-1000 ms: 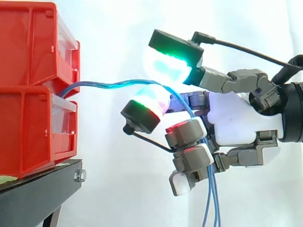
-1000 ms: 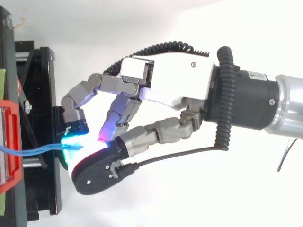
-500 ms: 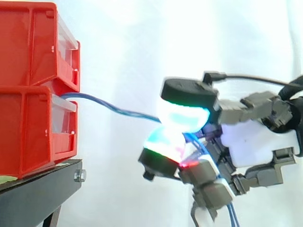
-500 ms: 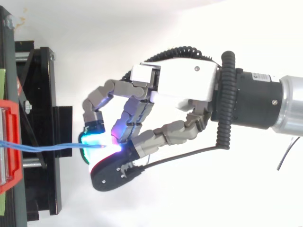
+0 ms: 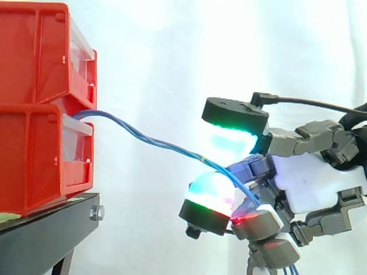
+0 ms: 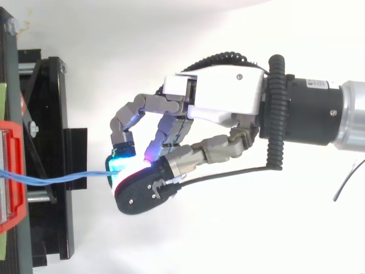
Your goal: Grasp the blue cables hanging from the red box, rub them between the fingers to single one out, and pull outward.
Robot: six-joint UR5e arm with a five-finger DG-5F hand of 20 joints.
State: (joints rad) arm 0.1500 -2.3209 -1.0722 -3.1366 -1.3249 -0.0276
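Note:
Two red bins (image 5: 40, 154) are stacked on the black stand (image 5: 49, 229) at the left. A twisted bundle of thin blue cables (image 5: 155, 140) leaves the gap between the bins and slopes down to the right into my hand (image 5: 309, 183). The cables lie across a glowing lower fingertip (image 5: 209, 192), pass under the green-lit upper pad (image 5: 232, 134) and drop behind the curled fingers to the bottom edge. A narrow gap shows between the two pads, with the cables in it. From above, the cables (image 6: 57, 180) run from the bin (image 6: 12, 171) straight into the hand (image 6: 217, 105).
The black stand (image 6: 48, 114) sticks out below the bins, just left of the fingertips. A white curtain hangs behind everything. Open space lies to the right of the bins, around the arm.
The hand has moved right, away from the bins, and lower. The cable span has lengthened and straightened. The upper pad, pressed on the lower one half a second ago, now stands slightly off it.

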